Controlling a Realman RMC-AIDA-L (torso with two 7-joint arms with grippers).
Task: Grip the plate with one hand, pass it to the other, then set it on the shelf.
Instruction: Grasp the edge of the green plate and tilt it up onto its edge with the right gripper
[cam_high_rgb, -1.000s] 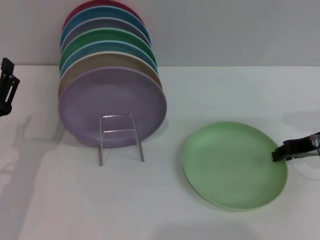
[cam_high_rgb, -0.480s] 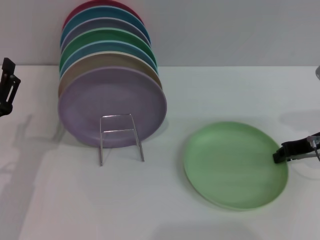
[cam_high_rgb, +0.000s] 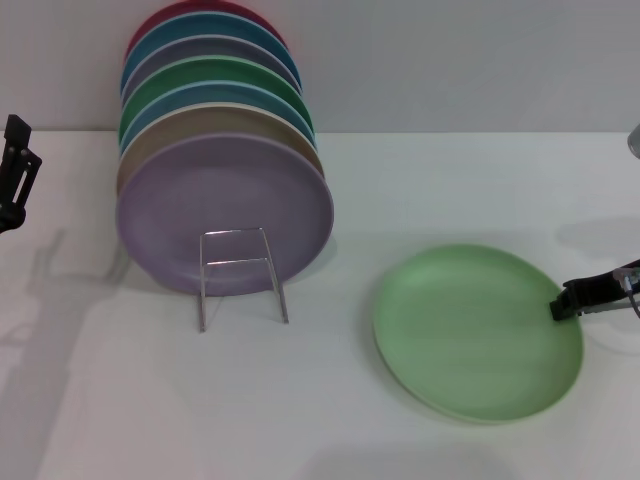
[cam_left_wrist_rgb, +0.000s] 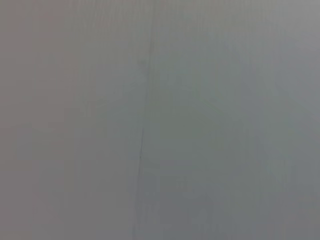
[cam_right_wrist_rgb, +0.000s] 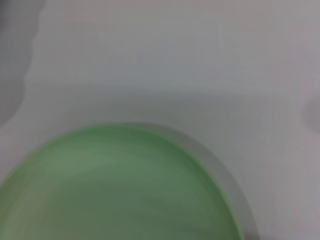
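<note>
Gripping step under way: right pincer (cam_high_rgb: 562, 305) pinching the right edge of the pale green plate (cam_high_rgb: 476, 330), lying flat on the white counter (cam_high_rgb: 300, 400), well right of the wire shelf (cam_high_rgb: 240, 272). Next, probably lifting toward left pincer (cam_high_rgb: 15, 170), parked far left, finger spread unclear.

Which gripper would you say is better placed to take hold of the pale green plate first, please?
The right gripper: it sits at the plate's right rim. The left gripper is at the table's far left edge, beyond the shelf.

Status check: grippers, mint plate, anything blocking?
Right gripper at the plate's right rim. Left gripper parked far left. Plate flat on table. Rack full of plates.
</note>
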